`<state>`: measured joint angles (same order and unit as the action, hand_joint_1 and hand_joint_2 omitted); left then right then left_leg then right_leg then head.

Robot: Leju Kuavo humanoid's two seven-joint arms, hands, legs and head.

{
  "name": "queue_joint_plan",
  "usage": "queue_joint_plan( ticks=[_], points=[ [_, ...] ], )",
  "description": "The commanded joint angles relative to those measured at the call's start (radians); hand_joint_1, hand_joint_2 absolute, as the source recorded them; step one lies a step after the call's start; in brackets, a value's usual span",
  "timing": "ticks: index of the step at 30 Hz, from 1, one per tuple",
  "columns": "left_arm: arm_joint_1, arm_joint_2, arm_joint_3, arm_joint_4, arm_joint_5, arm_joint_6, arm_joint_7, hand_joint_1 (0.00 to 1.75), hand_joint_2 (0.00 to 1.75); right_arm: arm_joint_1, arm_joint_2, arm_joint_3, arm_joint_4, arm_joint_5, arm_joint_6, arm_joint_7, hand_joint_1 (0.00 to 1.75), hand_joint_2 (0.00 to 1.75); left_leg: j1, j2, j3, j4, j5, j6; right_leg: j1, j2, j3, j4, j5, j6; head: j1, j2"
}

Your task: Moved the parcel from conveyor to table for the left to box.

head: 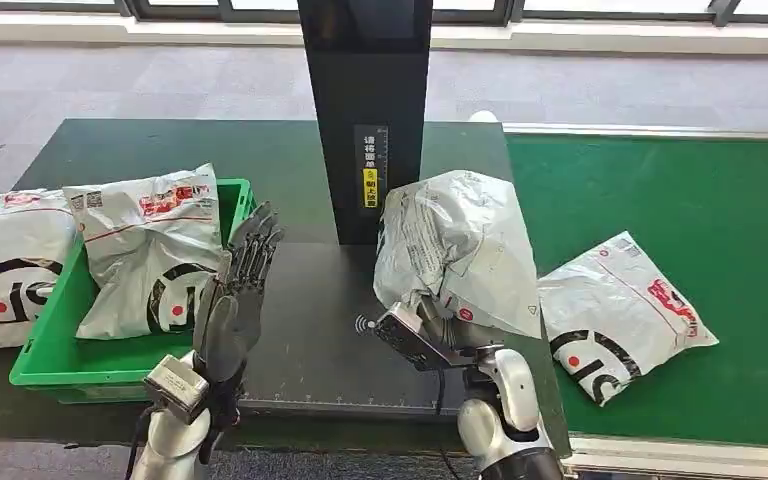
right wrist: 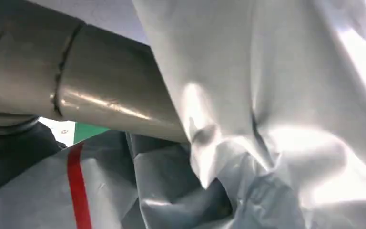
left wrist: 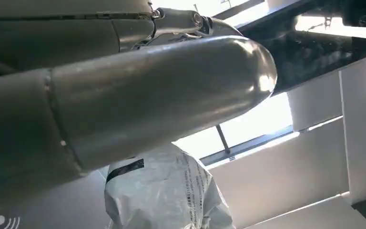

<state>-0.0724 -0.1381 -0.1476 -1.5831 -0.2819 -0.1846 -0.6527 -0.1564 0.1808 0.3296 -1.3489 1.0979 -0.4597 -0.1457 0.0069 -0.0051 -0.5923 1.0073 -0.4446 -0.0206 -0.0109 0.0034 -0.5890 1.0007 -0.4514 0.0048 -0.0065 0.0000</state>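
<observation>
The dark worktop [head: 310,330] with its black scanner column [head: 365,110] sits between the green conveyor [head: 680,200] and the green box [head: 60,360]; the conveyor's near edge could catch a trailing corner if the held parcel [head: 455,250] is dragged low. That parcel is held upright over the worktop's right side, close beside the column, grasped from below by the right hand [head: 430,330]; in the right wrist view its slack, creased film [right wrist: 267,119] is draped over the hand, so the fingers are hidden and the firmness of the hold cannot be judged; slippery wrap may slide out or flop over when set down. A swing toward the column could knock the parcel loose. The box is already crowded by a parcel leaning inside [head: 155,255], with another beside it [head: 5,265]; a further one may tip out. The left hand [head: 235,300] is raised, released and empty, fingers extended; a handover attempted too early could see the two hands collide. A spare parcel [head: 620,315] is left on the conveyor.
</observation>
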Motion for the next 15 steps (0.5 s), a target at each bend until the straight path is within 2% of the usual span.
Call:
queue_joint_plan(
  ticks=[1, 15],
  points=[
    [-0.013, 0.001, 0.005, 0.032, 0.000, -0.003, 0.004, 0.00, 0.00, -0.016, -0.025, -0.010, 0.009, 0.000, 0.000, 0.000, 0.00, 0.00, 0.000, 0.000, 0.002, -0.002, 0.000, 0.001, 0.000, -0.001, 0.003, -0.002, 0.000, 0.000, 0.000, 0.000],
    [-0.013, 0.001, 0.005, 0.032, 0.000, -0.003, 0.004, 0.00, 0.00, -0.016, -0.025, -0.010, 0.009, 0.000, 0.000, 0.000, 0.00, 0.00, 0.000, 0.000, 0.002, -0.001, 0.000, 0.001, 0.000, -0.001, 0.002, -0.001, 0.000, 0.000, 0.000, 0.000]
  ],
)
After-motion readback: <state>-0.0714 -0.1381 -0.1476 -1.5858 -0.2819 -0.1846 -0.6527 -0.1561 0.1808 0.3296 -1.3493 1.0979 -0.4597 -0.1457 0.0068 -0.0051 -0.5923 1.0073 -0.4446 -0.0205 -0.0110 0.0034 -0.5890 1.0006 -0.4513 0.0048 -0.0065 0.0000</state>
